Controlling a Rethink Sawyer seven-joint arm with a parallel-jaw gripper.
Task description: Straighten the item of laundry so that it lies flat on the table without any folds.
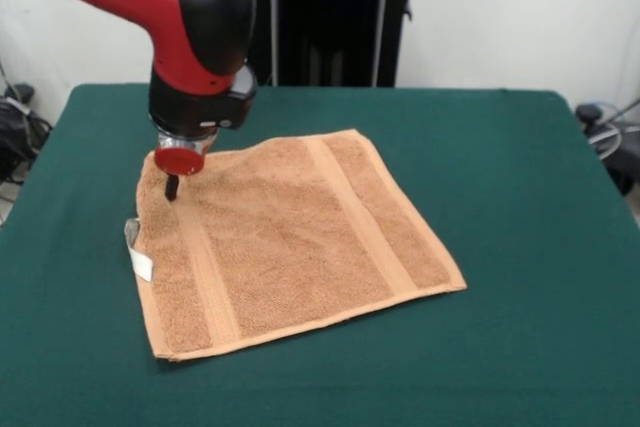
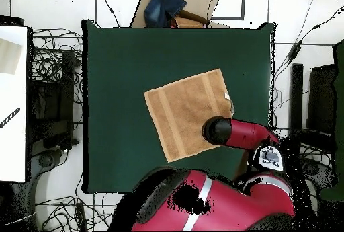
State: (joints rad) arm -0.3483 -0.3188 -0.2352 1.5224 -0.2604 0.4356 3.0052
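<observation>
The orange-tan towel (image 1: 290, 237) lies spread out on the dark green table (image 1: 500, 147), turned at an angle, with two woven bands running across it. Its white loop tag (image 1: 137, 252) sticks out from the left edge. My gripper (image 1: 172, 185) hangs from the red and black arm and touches down on the towel's far left corner. Only a dark tip shows below the red wrist disc. In the overhead view the towel (image 2: 187, 113) sits right of the middle of the table (image 2: 121, 61), and the arm's wrist (image 2: 216, 130) covers the gripper and that corner.
The black pedestal (image 1: 330, 17) stands behind the table's far edge. In the overhead view a cardboard box with blue cloth (image 2: 176, 6) lies beyond the table. Cables and a white surface (image 2: 13, 101) lie off to the side.
</observation>
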